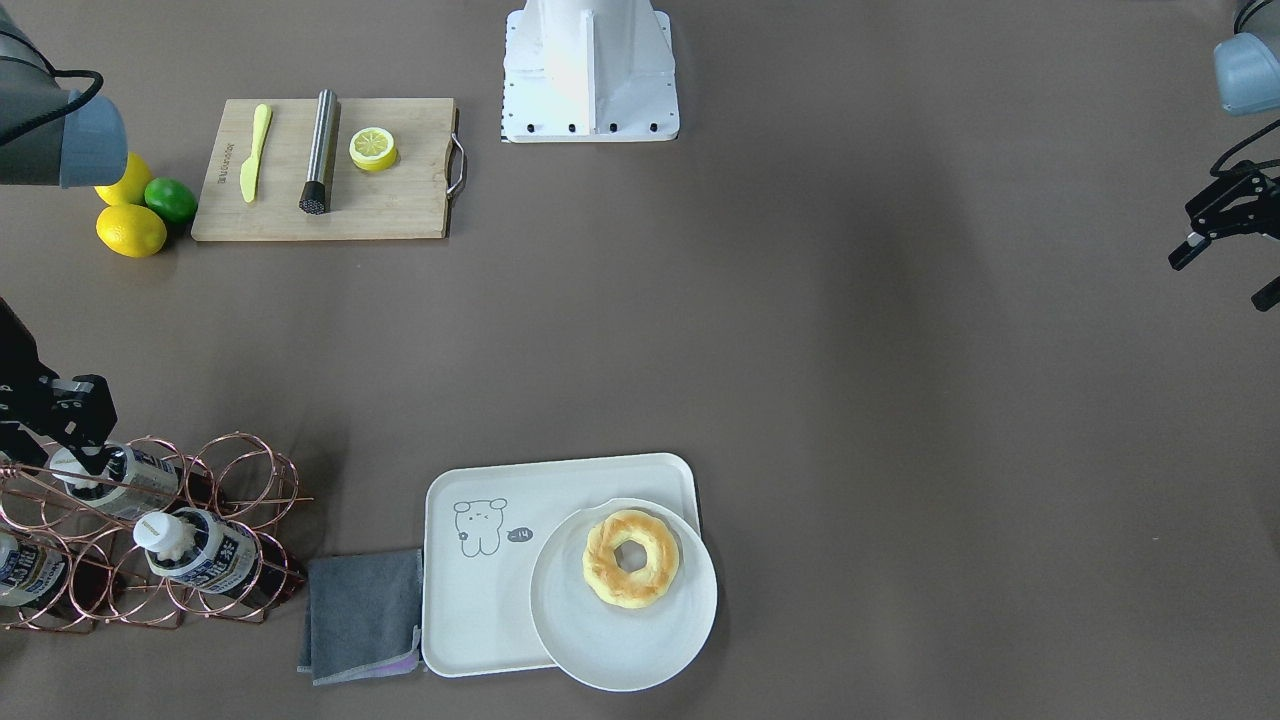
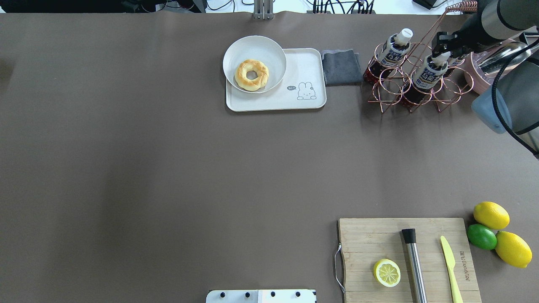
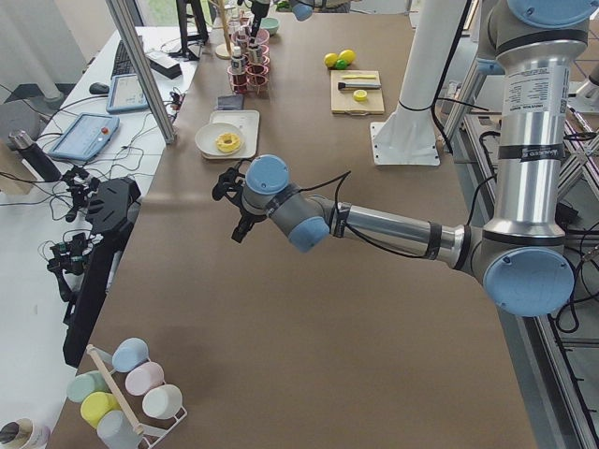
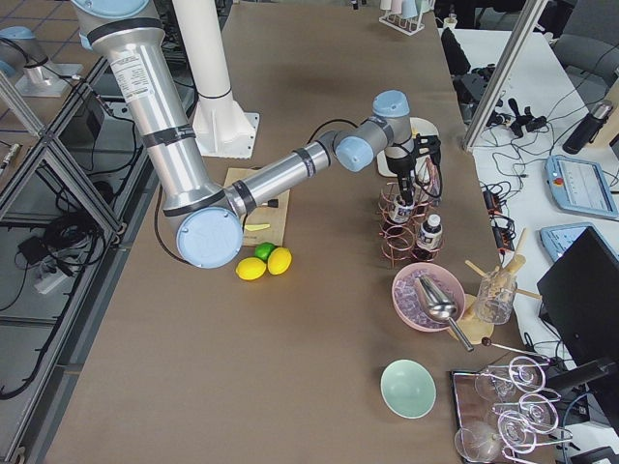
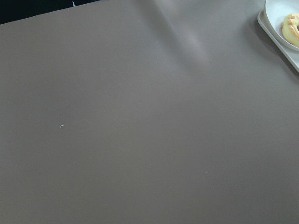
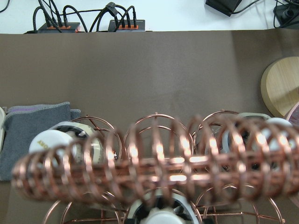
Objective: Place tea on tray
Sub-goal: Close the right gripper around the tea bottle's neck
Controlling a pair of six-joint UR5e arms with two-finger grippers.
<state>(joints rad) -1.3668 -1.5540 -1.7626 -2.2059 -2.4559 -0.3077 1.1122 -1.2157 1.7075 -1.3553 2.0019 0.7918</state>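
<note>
- The tea (image 1: pixel 125 482) I am after lies tilted in the copper wire rack (image 1: pixel 245 470), at the lower left of the front-facing view, with its white cap uppermost. It has not been lifted out.
- My right gripper (image 1: pixel 78 448) sits right at that cap. I cannot tell whether the fingers pinch it or stand just clear of it, because my wrist camera shows only rack coils and a cap.
- Another bottle (image 1: pixel 205 552) rests in the ring beside it.
- The tray (image 1: pixel 480 610) lies well apart from the rack, at bottom centre. A white plate (image 1: pixel 620 650) with a doughnut (image 1: pixel 631 557) covers its right part, and the side with the bear drawing is bare.
- My left gripper (image 1: pixel 1225 272) hangs at the right edge of that view, spread wide and empty.
- I judge that nothing is done yet: securing the grasp, lifting out, carrying across and setting down on the bare side all remain.
</note>
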